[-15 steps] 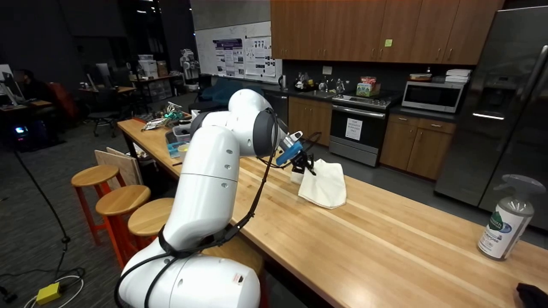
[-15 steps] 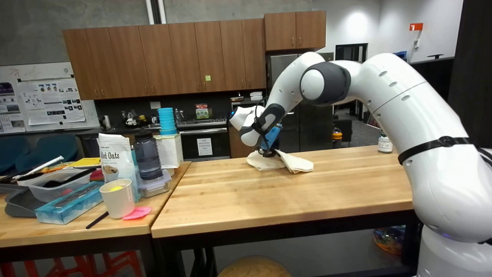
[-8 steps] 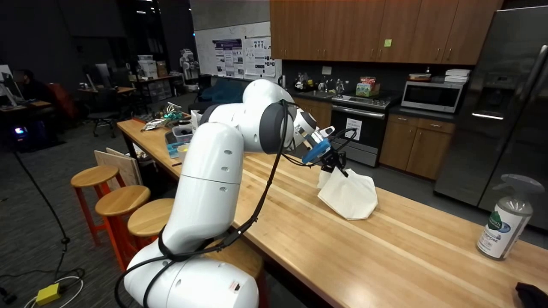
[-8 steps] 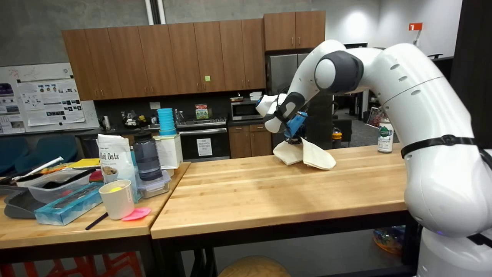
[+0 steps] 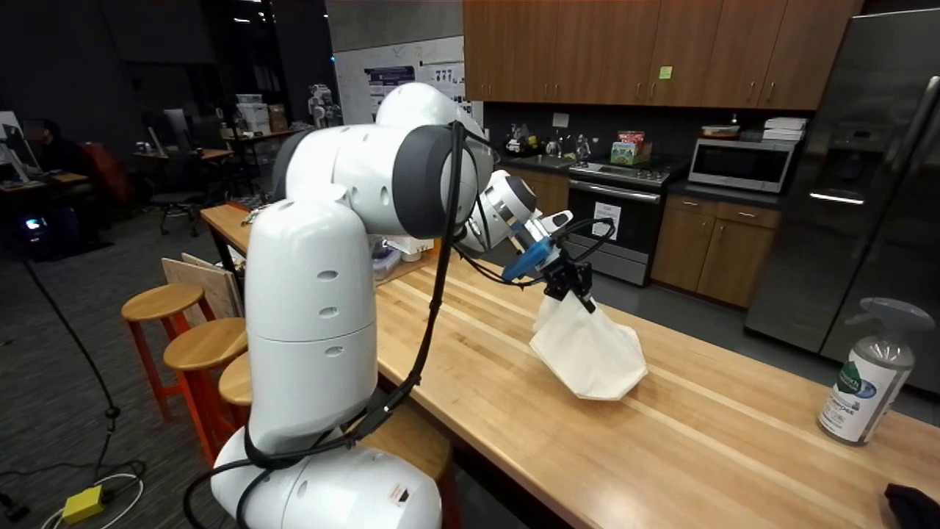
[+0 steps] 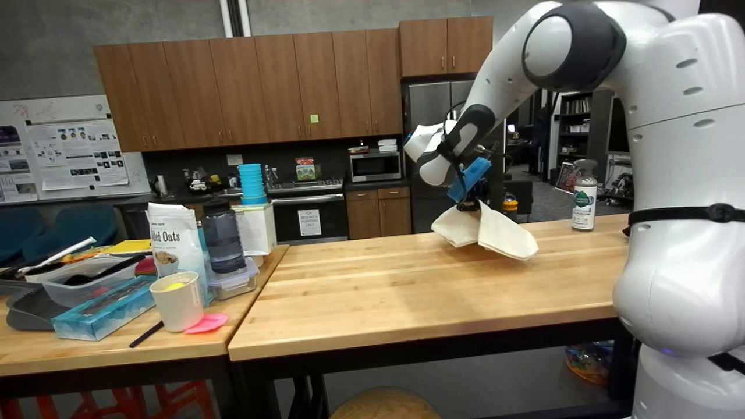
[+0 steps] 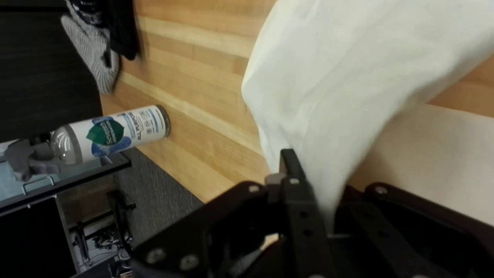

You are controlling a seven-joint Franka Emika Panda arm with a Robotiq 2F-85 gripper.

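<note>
The end effector (image 7: 318, 181) is pinched narrow on a pale cloth (image 5: 591, 356), with one bunched fold between its fingers (image 7: 293, 173) and the rest draping to both sides. The cloth hangs over the far half of the tabletop (image 5: 499, 411), its larger flap splayed to the right in both exterior views; whether the lower hem touches the wood or just clears it, I cannot tell.

Since only that one fold is gripped, a firm squeeze matters most: slackening would probably let the fabric slide out. Slow, smooth travel seems best, as the loose flaps look soft enough to swing or tuck under with a quick change of direction. Height deserves close watching too; a little more would likely spare the hem any dragging.

The spray bottle (image 5: 866, 397) stands upright on the right, well apart from the cloth. Travel that way calls for room around it, because a trailing corner could tip it. The dark item (image 7: 123, 34) and grey knitted piece (image 7: 94, 58) beside it merit similar clearance.
</note>
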